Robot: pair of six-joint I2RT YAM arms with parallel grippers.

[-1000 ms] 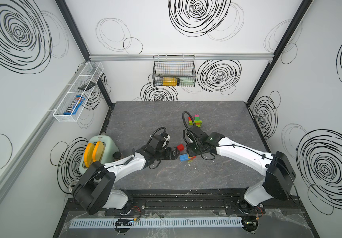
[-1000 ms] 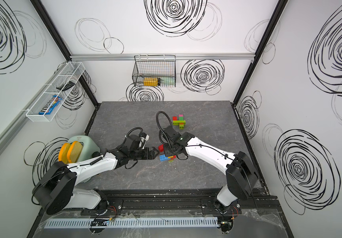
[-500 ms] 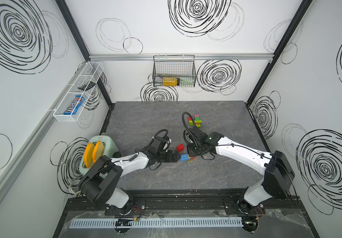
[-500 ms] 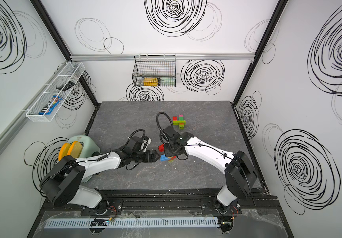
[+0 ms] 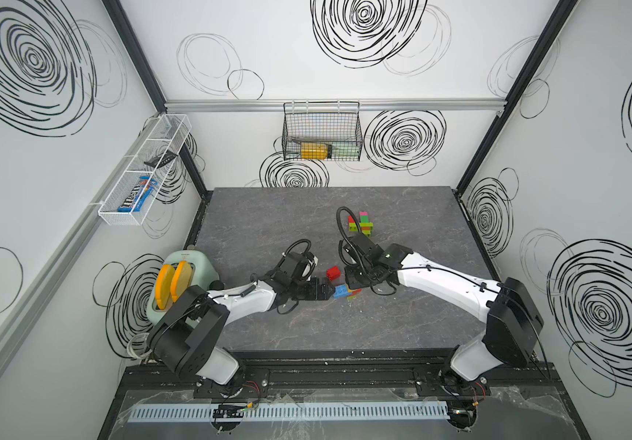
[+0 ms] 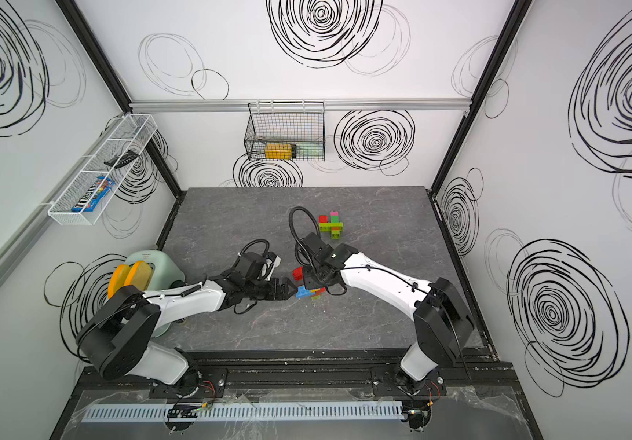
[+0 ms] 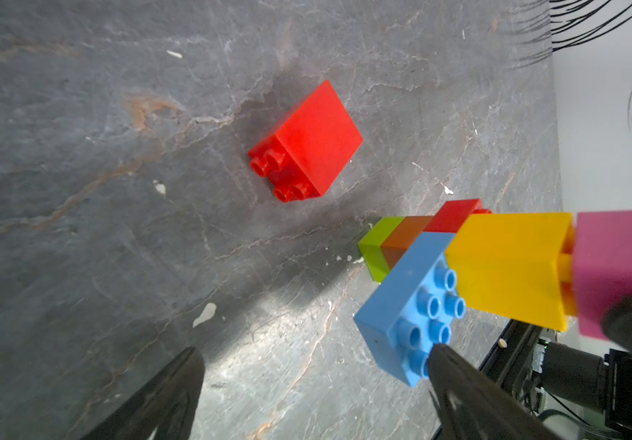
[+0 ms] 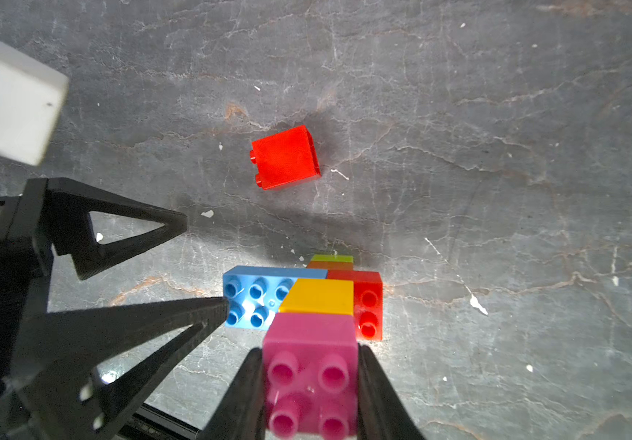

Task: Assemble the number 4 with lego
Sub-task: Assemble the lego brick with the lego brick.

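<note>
The right gripper (image 8: 308,354) pinches the pink brick (image 8: 308,384), steadying the stacked lego (image 5: 346,292) mid-table. The left gripper (image 7: 314,352) gapes beside the blue brick (image 7: 409,312) (loose red brick (image 5: 332,272) at eleven o'clock), likely ready to press.

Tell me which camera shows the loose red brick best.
Left wrist: the loose red brick is large, unblocked, on its side with studs showing. Right wrist shows it smaller but clear. In both top views it is a tiny red patch.
</note>
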